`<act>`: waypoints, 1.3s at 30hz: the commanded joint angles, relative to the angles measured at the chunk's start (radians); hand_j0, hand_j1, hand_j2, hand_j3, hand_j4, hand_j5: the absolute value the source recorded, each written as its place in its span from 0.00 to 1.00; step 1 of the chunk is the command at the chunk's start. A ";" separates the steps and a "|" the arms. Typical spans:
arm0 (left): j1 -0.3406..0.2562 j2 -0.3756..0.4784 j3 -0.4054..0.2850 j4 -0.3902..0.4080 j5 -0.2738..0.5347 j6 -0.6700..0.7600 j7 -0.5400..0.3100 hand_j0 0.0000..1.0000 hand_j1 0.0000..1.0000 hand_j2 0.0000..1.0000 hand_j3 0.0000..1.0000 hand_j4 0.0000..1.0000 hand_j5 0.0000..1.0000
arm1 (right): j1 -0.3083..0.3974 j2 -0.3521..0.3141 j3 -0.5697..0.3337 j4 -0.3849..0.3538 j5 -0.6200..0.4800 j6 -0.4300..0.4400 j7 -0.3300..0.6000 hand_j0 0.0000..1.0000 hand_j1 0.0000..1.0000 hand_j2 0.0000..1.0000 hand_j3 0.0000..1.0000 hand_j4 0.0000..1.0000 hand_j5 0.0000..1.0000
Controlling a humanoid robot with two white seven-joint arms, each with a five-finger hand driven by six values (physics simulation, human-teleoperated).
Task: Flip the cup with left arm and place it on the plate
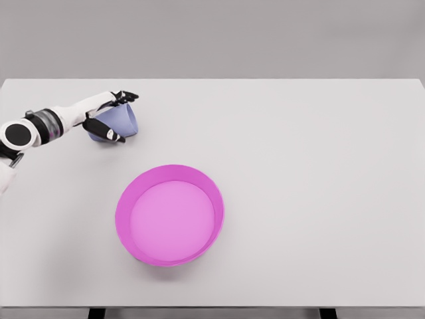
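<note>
From the head view, the left hand (109, 116) reaches in from the left edge with its dark fingers (126, 96) wrapped around the pale blue cup (121, 121), which lies tipped on the white table (319, 166). The magenta plate (170, 214) sits well apart from the hand, nearer the robot and to its right, raised rim all round. Bare tabletop stretches from the hand out to the far and right edges. No lettering is readable anywhere.

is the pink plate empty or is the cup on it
Empty. The plate shows only bare pink; the cup sits apart, in the left hand.
</note>
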 commanded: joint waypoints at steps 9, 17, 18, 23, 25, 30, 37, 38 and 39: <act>0.000 0.000 -0.013 0.009 0.005 0.002 0.002 0.70 0.70 0.70 0.70 0.70 0.70 | 0.000 0.000 0.000 0.000 0.001 0.000 0.000 1.00 1.00 1.00 1.00 1.00 1.00; 0.005 0.012 -0.007 -0.054 0.120 0.000 -0.006 0.56 0.56 0.56 0.56 0.56 0.56 | 0.000 0.000 0.000 0.000 0.001 0.000 0.000 1.00 1.00 1.00 1.00 1.00 1.00; 0.005 0.015 -0.004 -0.075 0.130 -0.001 -0.011 0.56 0.56 0.56 0.56 0.56 0.56 | 0.000 0.000 0.000 0.000 0.000 0.000 0.000 1.00 1.00 1.00 1.00 1.00 1.00; 0.012 0.085 -0.001 -0.218 0.278 -0.005 -0.011 0.55 0.55 0.55 0.55 0.55 0.55 | 0.000 0.000 0.000 0.000 0.000 0.000 0.000 1.00 1.00 1.00 1.00 1.00 1.00; 0.015 0.092 -0.001 -0.255 0.327 -0.006 -0.011 0.55 0.55 0.55 0.55 0.55 0.55 | 0.000 0.000 0.000 0.000 0.000 0.000 0.000 1.00 1.00 1.00 1.00 1.00 1.00; 0.044 0.159 0.005 -0.408 0.505 -0.006 -0.003 0.55 0.55 0.55 0.55 0.55 0.55 | 0.000 0.000 -0.001 0.000 0.000 0.000 0.000 1.00 1.00 1.00 1.00 1.00 1.00; 0.129 0.187 0.053 -0.509 0.677 -0.040 0.000 0.54 0.54 0.54 0.54 0.54 0.54 | 0.000 0.000 0.000 0.000 0.000 0.000 0.000 1.00 1.00 1.00 1.00 1.00 1.00; 0.143 0.187 0.062 -0.529 0.705 -0.040 0.000 0.52 0.52 0.52 0.52 0.52 0.52 | 0.000 0.000 -0.001 0.000 0.001 0.000 0.000 1.00 1.00 1.00 1.00 1.00 1.00; 0.164 0.187 0.076 -0.542 0.726 -0.040 -0.001 0.51 0.51 0.51 0.51 0.51 0.51 | 0.000 0.000 -0.001 0.000 0.001 0.000 0.000 1.00 1.00 1.00 1.00 1.00 1.00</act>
